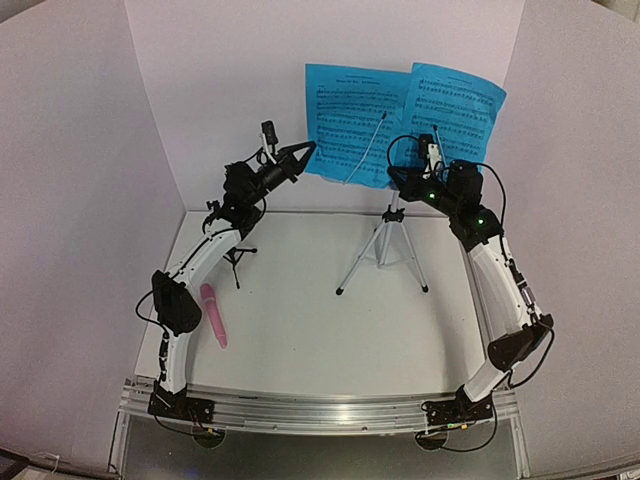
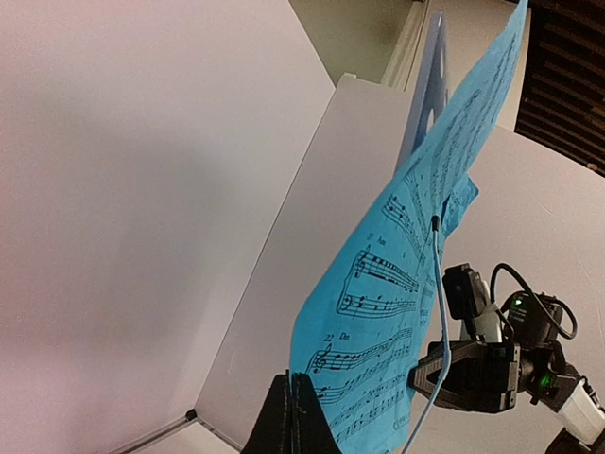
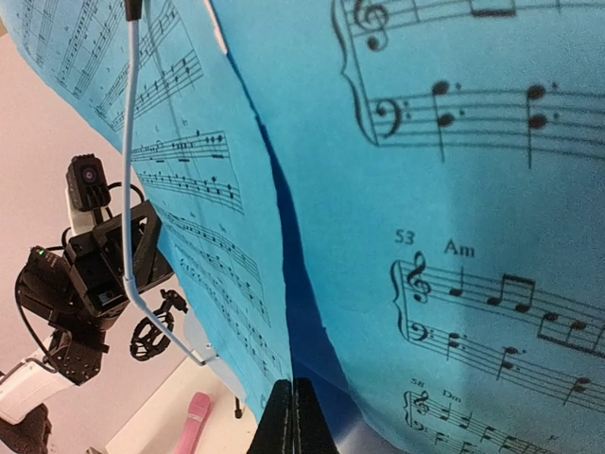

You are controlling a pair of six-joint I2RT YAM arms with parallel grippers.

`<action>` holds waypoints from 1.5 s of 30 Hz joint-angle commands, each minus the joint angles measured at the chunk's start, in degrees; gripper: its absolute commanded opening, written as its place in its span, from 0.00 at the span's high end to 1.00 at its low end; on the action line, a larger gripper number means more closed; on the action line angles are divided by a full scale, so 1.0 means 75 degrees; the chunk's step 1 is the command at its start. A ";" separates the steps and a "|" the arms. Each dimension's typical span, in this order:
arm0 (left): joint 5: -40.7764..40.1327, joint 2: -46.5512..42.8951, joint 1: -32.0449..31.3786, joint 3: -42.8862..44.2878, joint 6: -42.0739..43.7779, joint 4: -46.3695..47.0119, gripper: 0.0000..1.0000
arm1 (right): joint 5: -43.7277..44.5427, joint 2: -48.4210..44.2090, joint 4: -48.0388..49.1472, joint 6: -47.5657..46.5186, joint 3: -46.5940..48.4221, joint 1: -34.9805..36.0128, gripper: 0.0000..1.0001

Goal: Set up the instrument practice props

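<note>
Two blue sheet-music pages, the left page point(image 1: 345, 125) and the right page point(image 1: 452, 115), lean side by side on the pale blue music stand point(image 2: 430, 85) atop its silver tripod point(image 1: 383, 245). My left gripper point(image 1: 308, 150) is shut on the left page's lower left edge point(image 2: 378, 322), as the left wrist view point(image 2: 293, 411) shows. My right gripper point(image 1: 398, 180) is shut at the pages' bottom edge where they meet, and the left page's corner point(image 3: 217, 284) runs into its tips point(image 3: 295, 416). The pink microphone point(image 1: 213, 314) lies on the table at the left. The black tripod mic holder point(image 1: 237, 258) stands behind my left arm.
White walls enclose the table at the back and on both sides. A thin wire page retainer point(image 1: 365, 150) crosses the left page. The tripod's legs point(image 1: 350, 280) spread over the table's middle. A metal rail point(image 1: 320, 410) runs along the near edge.
</note>
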 commanded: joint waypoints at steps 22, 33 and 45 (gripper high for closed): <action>0.0364 -0.0258 -0.0091 0.0228 0.0464 0.0038 1.00 | 0.1010 -0.0242 0.0200 -0.0898 -0.0020 0.0034 1.00; 0.0441 -0.0361 -0.0048 0.0034 0.0587 0.0046 1.00 | 0.0533 -0.0576 0.0194 -0.0779 -0.0097 0.0031 0.68; 0.0573 -0.0355 -0.0035 0.0172 0.0819 0.0076 0.89 | 0.0304 -0.1110 -0.2186 -0.1865 0.0984 -0.0053 0.46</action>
